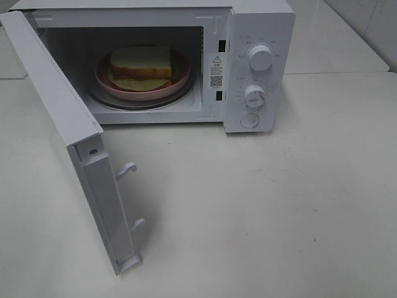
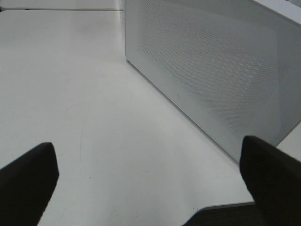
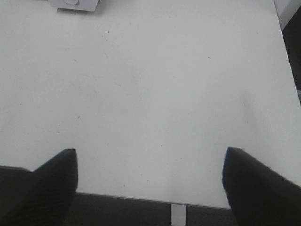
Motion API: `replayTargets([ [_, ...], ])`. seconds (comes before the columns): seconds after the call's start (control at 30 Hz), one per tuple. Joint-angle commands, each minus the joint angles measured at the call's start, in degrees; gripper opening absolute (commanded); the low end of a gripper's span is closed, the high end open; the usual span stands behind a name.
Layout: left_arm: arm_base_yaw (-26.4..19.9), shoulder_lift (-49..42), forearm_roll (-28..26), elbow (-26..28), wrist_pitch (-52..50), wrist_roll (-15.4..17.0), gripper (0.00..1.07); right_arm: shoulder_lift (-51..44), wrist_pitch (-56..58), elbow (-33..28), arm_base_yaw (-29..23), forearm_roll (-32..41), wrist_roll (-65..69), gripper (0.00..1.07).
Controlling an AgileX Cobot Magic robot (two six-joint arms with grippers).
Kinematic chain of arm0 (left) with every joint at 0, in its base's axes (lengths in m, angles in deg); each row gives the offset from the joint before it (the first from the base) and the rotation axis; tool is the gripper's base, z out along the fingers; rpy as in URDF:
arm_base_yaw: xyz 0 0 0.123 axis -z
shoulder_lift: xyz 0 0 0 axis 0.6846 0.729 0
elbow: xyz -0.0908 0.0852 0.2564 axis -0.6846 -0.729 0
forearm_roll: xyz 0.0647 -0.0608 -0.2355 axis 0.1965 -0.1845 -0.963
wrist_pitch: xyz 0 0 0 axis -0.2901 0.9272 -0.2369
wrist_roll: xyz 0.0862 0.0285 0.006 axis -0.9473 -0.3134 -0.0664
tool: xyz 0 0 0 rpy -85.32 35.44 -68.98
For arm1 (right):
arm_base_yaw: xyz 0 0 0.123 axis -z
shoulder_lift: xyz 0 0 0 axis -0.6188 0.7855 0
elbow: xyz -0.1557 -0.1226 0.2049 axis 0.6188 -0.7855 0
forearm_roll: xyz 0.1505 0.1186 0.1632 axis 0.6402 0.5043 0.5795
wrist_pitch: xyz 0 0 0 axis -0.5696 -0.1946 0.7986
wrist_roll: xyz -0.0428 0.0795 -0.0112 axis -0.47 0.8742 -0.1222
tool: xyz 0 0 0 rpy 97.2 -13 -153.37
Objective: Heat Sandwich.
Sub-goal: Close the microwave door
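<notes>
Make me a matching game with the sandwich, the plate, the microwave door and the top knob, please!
Things:
1. sandwich
2. plate
3. microwave door
4. top knob

Matches:
A. swung wide open
B. pink and round
C. white, to the right of the sandwich in the high view
D. inside the microwave, lying on the plate

Pairs: 1-D, 2-B, 3-A, 4-C

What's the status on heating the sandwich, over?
Left gripper open, empty; right gripper open, empty. Sandwich on pink plate inside microwave. Door wide open, nothing seen in its path.
</notes>
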Motion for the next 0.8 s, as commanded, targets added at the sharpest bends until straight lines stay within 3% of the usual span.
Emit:
replayTargets([
  [0.03,0.29,-0.86,-0.34,-0.06,-0.29,0.29,0.98,-2.46,-2.35,-2.18,2.98,4.70,-0.17,0.76],
  [0.43,0.29,-0.86,-0.34,-0.06,-0.29,0.29,0.98,-9.22,-9.17,-4.81,10.54,4.81,-1.49,0.76],
  [0.8,0.29,-0.74,-0.34,-0.06,-0.29,0.29,0.98,-9.80,-9.22,-4.64,11.46,5.39,-2.12,0.76],
])
